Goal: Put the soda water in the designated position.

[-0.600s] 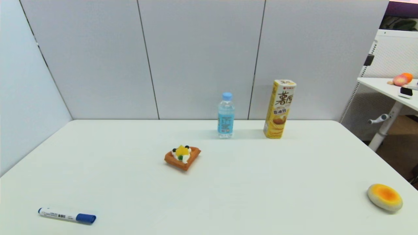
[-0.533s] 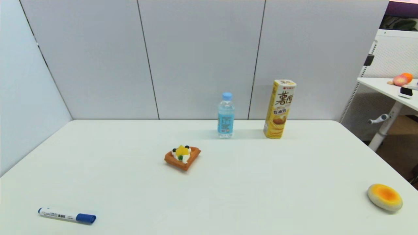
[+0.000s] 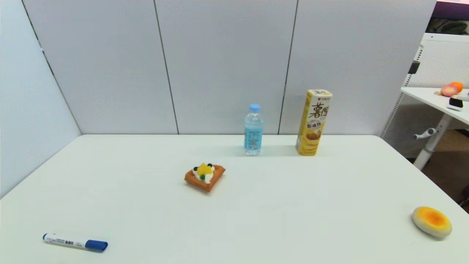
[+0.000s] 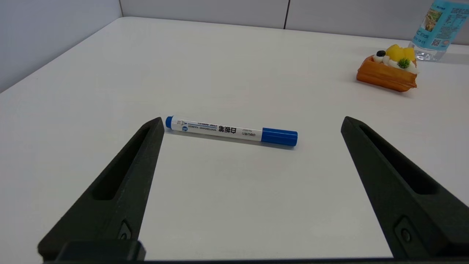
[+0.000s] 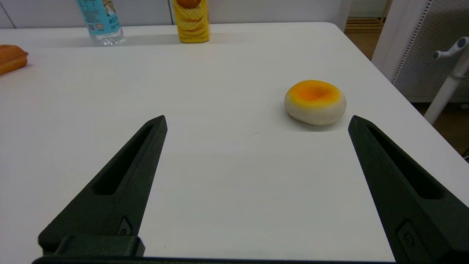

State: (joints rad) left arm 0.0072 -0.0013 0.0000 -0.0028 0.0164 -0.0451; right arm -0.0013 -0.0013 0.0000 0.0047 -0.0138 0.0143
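Nothing on the white table point(image 3: 110, 176) is moving between the earlier head pictures and this one; every object is sitting exactly where it was. Standing upright at the far side of the table, close to the grey wall panels, is the soda water point(image 3: 253, 130), a small clear plastic bottle with a light blue cap and light blue wrap label. Taking that bottle as the landmark: a taller yellow crisps canister point(image 3: 313, 122) is standing to its right, apart from it; an orange waffle-shaped toy pastry topped with cream and fruit point(image 3: 204, 177) is lying nearer the robot and slightly left; a white marker pen with a blue cap point(image 3: 75, 242) is lying far to the near left; a round white and orange bun-like toy point(image 3: 431, 221) is sitting far to the near right, close to the table's right edge. Neither arm is showing in the head view. Each wrist view is showing its own gripper low over the near table, the left gripper point(image 4: 251, 123) facing the pen, the right gripper point(image 5: 256, 121) beside the bun, both with fingers spread wide and holding nothing, seemingly waiting to begin. Wide bare tabletop is lying between bottle and robot, so a straight reach appears unobstructed, though the canister is limiting room on the bottle's right. No marked destination is showing.
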